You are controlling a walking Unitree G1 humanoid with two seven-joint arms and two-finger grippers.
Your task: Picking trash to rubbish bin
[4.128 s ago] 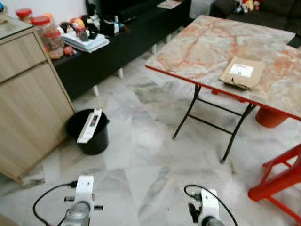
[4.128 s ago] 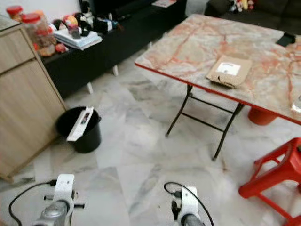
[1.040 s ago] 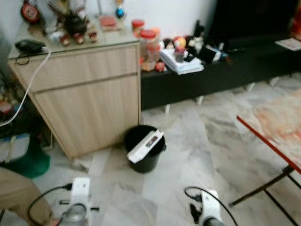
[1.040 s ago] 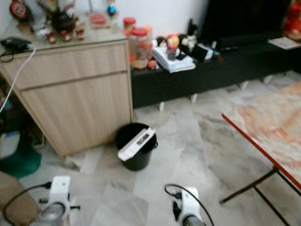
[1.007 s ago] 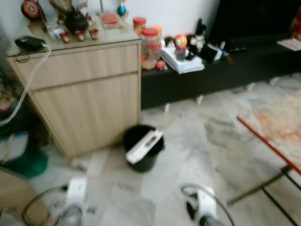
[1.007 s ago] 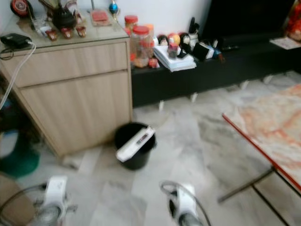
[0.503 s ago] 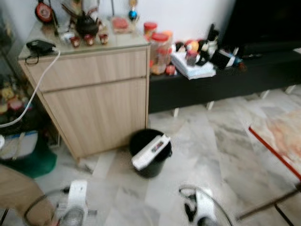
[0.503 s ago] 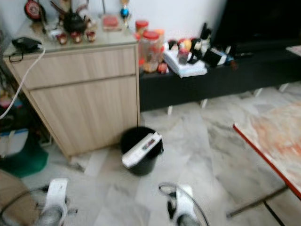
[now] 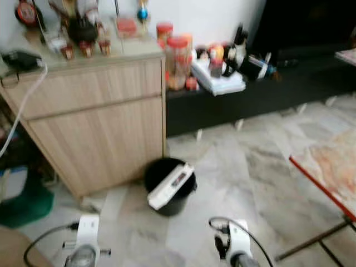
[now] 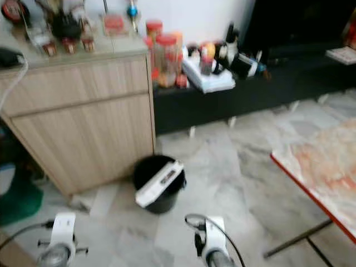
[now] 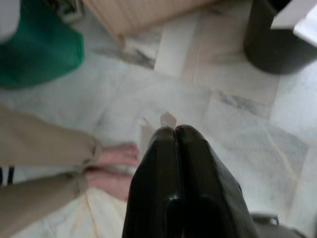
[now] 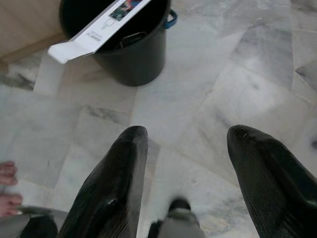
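Box [image 9: 170, 186] already sits in the bin [image 9: 162, 173]; my left gripper [image 11: 174, 131] pinches a paper scrap [image 11: 167, 119], right gripper [image 12: 185, 136] gapes empty.

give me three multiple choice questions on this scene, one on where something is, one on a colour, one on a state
1. Where does the rubbish bin stand?
A. on the floor beside the wooden cabinet
B. on top of the marble table
C. on the black low shelf

2. What colour is the bin?
A. red
B. black
C. white

3. How are the two grippers set?
A. both open
B. left gripper shut on a scrap of paper, right gripper open
C. both shut on the white box

Key: 1 A, the bin sits on the marble floor at the cabinet's corner. 2 B, its wall is black, with a white box leaning across its rim. 3 B, the left fingers are pressed together with paper poking out past the tips, the right fingers stand wide apart.
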